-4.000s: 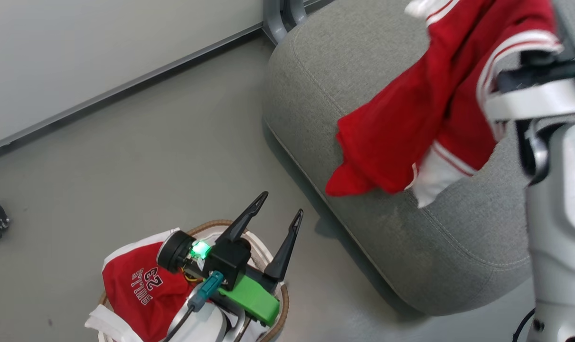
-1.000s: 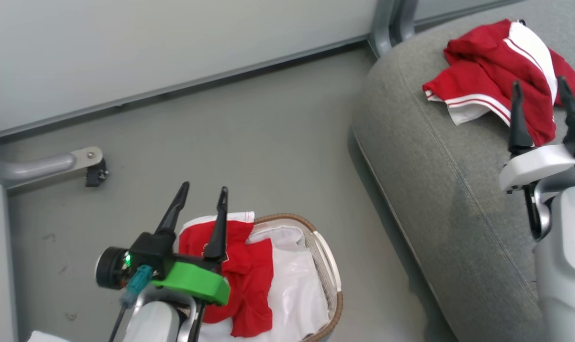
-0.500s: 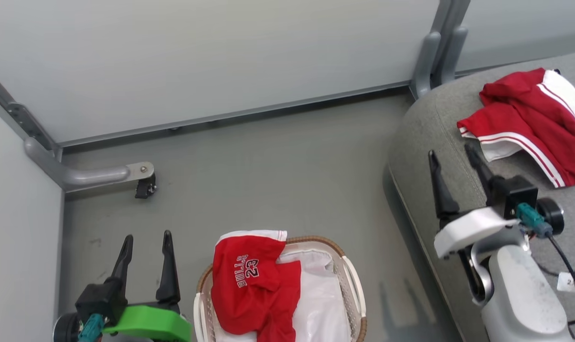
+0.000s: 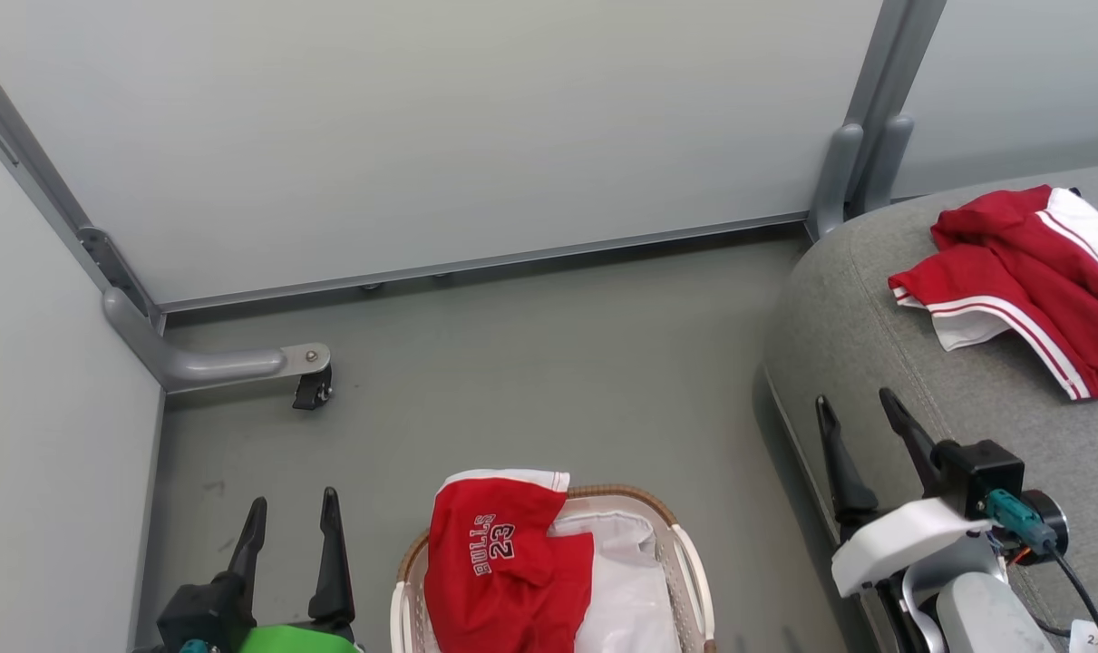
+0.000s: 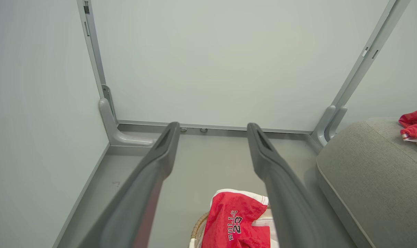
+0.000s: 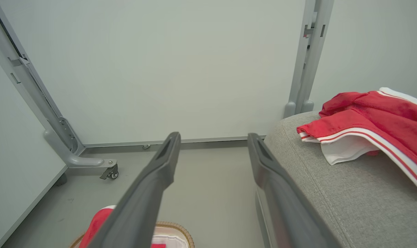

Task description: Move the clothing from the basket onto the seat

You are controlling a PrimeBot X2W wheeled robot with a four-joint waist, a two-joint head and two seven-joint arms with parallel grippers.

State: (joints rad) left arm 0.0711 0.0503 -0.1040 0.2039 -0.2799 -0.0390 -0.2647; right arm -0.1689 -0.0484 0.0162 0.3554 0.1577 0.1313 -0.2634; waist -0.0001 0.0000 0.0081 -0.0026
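On the grey floor (image 4: 530, 363) before us stood the small oval white perforated basket with a brown woven rim (image 4: 621, 494). The red jersey printed "BULLS 23" in white (image 4: 503, 562) lay in its left half, over the white fabric liner (image 4: 626, 580). The jersey's long axis ran from the far rim back toward us, and its white-trimmed end hung over that far rim. The lettering ran along the same axis and read sideways from our head camera.

A second red garment with white stripe trim (image 4: 1020, 272) lay crumpled on the far right part of the large rounded seat of grey woven fabric (image 4: 875, 317). Its striped edge slanted from the left toward the near right.

Pale panel walls (image 4: 467, 136) closed the corner. A grey metal foot with a small black caster (image 4: 311, 390) stood at the left and a grey upright post (image 4: 861, 154) at the seat's far end.

Bare floor lay between basket and walls, with a strip between basket and seat. The seat's near part was bare.

Our left jaws stood wide apart and empty, fingers (image 4: 331, 553) over the floor left of the basket. Our right jaws, likewise spread and holding nothing, had fingers (image 4: 839, 472) at the seat's left edge.
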